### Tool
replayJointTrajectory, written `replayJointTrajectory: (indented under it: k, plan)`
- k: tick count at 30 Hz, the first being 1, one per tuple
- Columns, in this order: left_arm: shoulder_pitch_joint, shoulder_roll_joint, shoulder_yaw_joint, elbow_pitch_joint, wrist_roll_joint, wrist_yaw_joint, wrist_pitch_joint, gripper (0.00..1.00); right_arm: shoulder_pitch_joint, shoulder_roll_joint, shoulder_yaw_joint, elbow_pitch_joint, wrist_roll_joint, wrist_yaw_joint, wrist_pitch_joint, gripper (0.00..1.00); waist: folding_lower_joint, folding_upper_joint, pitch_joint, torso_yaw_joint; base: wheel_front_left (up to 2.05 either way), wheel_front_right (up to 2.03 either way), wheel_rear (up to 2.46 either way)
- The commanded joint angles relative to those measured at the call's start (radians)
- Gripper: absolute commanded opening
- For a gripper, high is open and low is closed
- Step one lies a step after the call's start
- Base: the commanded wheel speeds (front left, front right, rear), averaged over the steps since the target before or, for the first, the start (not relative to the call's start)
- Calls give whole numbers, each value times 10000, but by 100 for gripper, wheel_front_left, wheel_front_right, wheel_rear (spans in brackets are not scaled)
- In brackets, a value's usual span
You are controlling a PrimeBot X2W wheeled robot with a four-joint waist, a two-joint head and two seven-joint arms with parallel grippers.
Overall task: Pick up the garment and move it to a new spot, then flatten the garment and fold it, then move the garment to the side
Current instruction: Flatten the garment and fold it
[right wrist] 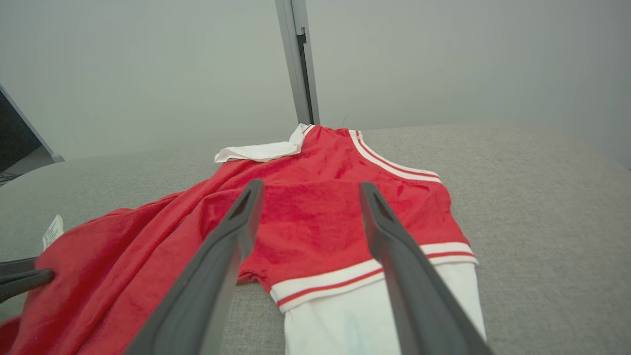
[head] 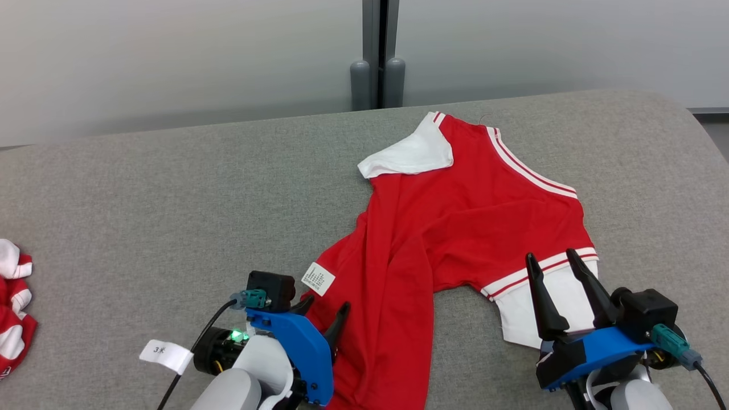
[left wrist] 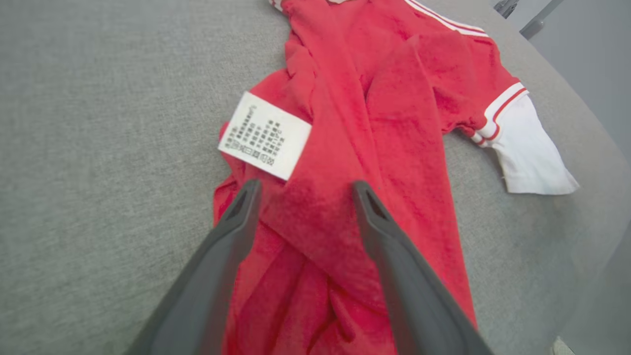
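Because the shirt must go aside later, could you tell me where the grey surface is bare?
The widest bare patch lies between the red shirt and the striped cloth at left. A narrower strip runs right of the shirt. Near edge: crowded by left claw and right claw.

Red short-sleeved fabric garment [head: 455, 228] with striped trim: 1.
White sleeves [head: 407, 154] on it: 2.
White rectangular printed care label [head: 318, 278]: 1.
Bunched red-and-white striped cloth [head: 14, 319]: 1.
Grey woven fabric surface [head: 171, 199]: 1.
Blue-bodied grippers: 2, left gripper [head: 327, 304] and right gripper [head: 551, 254].
Long dark fingers [head: 544, 296]: 2 per gripper, 4 in all.
White paper cable tag [head: 165, 354]: 1.
Grey round-topped posts [head: 360, 85]: 2.
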Motion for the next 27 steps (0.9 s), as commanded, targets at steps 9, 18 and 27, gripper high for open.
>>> replayJointTrajectory:
  k: [9, 18, 27]
  plan:
    - [-706, -495, 67, 1318, -578, -275, 30, 38, -219, -19, -8, 89, 106, 1, -134, 100, 0, 0, 257, -65, 0, 0, 0]
    - [-1646, -484, 526, 2010, 114, 434, -1789, 0, -401, -19, 18, 32, 58, 1, -181, 100, 0, 0, 665, -26, 0, 0, 0]
    - [-3642, 134, 835, 3181, 1055, 760, -3496, 0, -792, -19, 383, -79, 73, 1, -105, 100, 0, 0, 1472, -341, 0, 0, 0]
